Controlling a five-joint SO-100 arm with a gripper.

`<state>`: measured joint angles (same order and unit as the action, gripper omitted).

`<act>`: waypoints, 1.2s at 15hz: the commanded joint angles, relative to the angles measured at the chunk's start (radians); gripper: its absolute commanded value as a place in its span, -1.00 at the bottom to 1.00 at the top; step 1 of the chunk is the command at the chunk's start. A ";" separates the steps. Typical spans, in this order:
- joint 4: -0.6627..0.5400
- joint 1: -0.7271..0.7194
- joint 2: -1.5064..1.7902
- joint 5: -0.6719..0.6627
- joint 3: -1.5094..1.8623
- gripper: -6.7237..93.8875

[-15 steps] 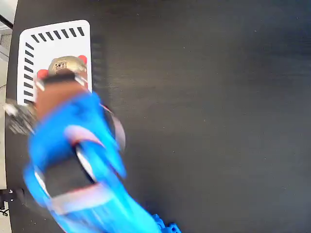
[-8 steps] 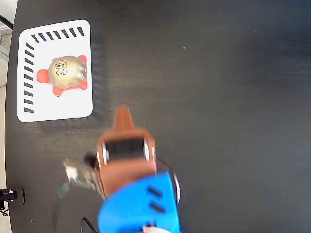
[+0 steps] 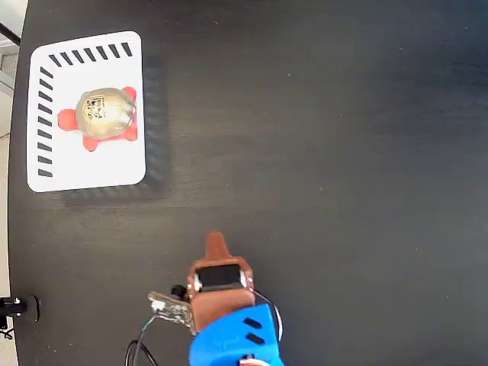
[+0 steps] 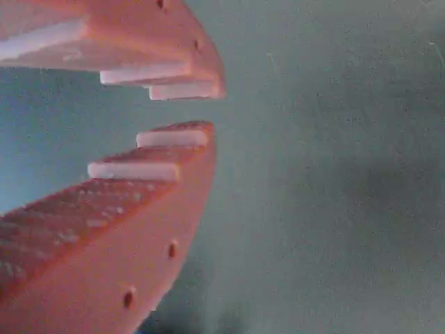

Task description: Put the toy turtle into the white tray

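Note:
In the fixed view the toy turtle lies inside the white tray at the top left, gold shell up with the black code mark showing and its red head and legs poking out. Far from it, at the bottom centre of the black table, is my gripper, an orange-brown claw on a blue arm. The wrist view shows the gripper with its fingertips drawn almost together, only a thin slit between them and nothing held. Behind them is bare table.
The dark table stretches wide to the right of the tray. A small circuit board with wires hangs off the arm's left side. The table's left edge runs just beyond the tray.
The arm has pulled back from over the tray, down to the bottom centre of the fixed view. The turtle stays in the tray, uncovered.

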<state>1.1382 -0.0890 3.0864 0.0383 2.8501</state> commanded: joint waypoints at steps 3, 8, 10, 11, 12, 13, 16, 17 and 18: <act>0.091 0.018 0.130 0.029 0.063 -0.86; 0.135 0.031 0.167 0.031 0.069 -0.86; 0.135 0.032 0.167 0.031 0.069 -0.86; 0.135 0.034 0.167 0.032 0.069 -0.86; 0.135 0.034 0.167 0.029 0.069 -0.86; 0.135 0.034 0.167 0.029 0.069 -0.86; 0.135 0.034 0.167 0.029 0.069 -0.86; 0.135 0.034 0.167 0.029 0.069 -0.86; 0.135 0.034 0.167 0.029 0.069 -0.86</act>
<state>1.2533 -0.0491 3.2490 0.0537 2.9299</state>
